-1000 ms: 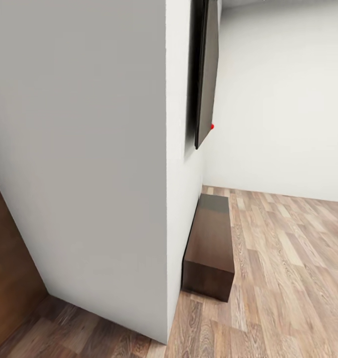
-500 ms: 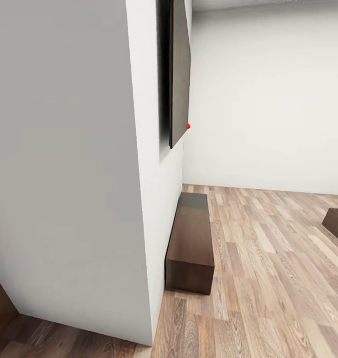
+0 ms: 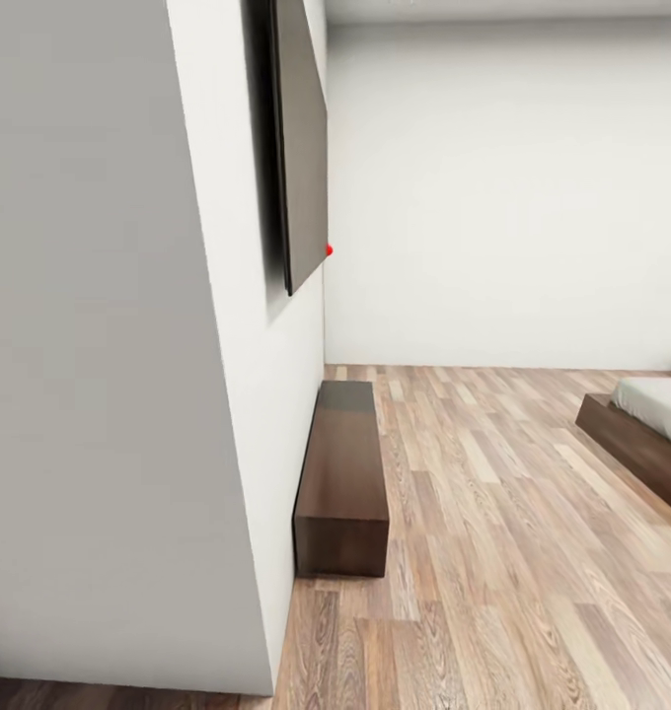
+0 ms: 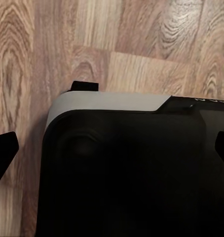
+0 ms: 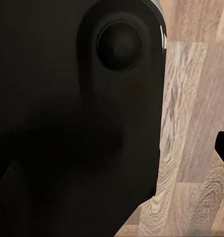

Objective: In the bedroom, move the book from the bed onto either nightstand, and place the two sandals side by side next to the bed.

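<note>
While left hand (image 4: 112, 148) hangs spread wide over floor (image 4: 141, 39), right hand's spread unclear.

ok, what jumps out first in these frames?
The white wall corner looms at the head view's left, with a dark flat wall-mounted panel above a long low dark-brown cabinet on the wood-plank floor. At the right edge shows the corner of the low dark-framed bed with white mattress.

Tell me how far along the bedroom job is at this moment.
Nothing looks done. The robot is at the bedroom's wall corner: a long dark cabinet lies along the wall, and a corner of the bed shows at the far right. Book, sandals and nightstand are unseen, so everything is left.
</note>
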Controlling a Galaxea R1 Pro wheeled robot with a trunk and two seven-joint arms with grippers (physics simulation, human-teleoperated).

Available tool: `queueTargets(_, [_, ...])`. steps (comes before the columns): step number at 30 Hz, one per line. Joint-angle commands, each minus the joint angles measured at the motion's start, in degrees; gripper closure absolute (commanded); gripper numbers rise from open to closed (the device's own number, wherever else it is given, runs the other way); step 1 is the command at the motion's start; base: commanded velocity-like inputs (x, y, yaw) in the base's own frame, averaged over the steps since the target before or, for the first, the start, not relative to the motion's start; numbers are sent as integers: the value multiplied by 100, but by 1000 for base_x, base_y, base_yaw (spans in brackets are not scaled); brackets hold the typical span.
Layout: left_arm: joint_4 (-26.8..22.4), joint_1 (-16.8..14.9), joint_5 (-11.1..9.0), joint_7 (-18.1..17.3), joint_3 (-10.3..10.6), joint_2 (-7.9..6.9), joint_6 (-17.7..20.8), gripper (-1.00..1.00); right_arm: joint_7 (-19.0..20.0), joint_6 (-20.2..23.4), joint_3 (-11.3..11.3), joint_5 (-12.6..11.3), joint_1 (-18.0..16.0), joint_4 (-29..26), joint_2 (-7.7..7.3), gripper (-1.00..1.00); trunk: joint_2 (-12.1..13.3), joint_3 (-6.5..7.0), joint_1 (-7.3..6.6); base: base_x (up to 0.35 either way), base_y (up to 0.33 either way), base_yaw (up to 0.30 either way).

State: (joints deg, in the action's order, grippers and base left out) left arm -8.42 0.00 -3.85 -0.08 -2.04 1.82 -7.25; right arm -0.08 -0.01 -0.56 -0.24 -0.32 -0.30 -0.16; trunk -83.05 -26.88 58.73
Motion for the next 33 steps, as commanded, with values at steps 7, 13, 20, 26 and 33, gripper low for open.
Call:
queueTargets(7, [-2, 0, -34, -1, -16, 1, -14, -100, -2, -5, -5, -2, -3, 2, 5, -100, -3, -5, 0, 0, 0, -254])
queueTargets(13, [-8, 1, -37, -1, -9, 9, -14, -100, -1, -5, -6, -2, -3, 4, 2, -100, -3, -3, 0, 0, 0, -250])
queueTargets(20, [-30, 1, -32, -1, -9, 4, -14, -100, -1, -4, -1, -2, -3, 4, 4, -100, -3, 10, 0, 0, 0, -277])
queueTargets(26, [-28, 0, -35, -1, -11, 3, -14, -100, -1, -6, -1, -2, -3, 4, 2, -100, -3, 22, 0, 0, 0, -281])
queueTargets(33, [-28, 0, -45, -1, -12, 6, -14, -100, -1, -8, 1, -2, -3, 4, 2, -100, -3, 35, 0, 0, 0, -281])
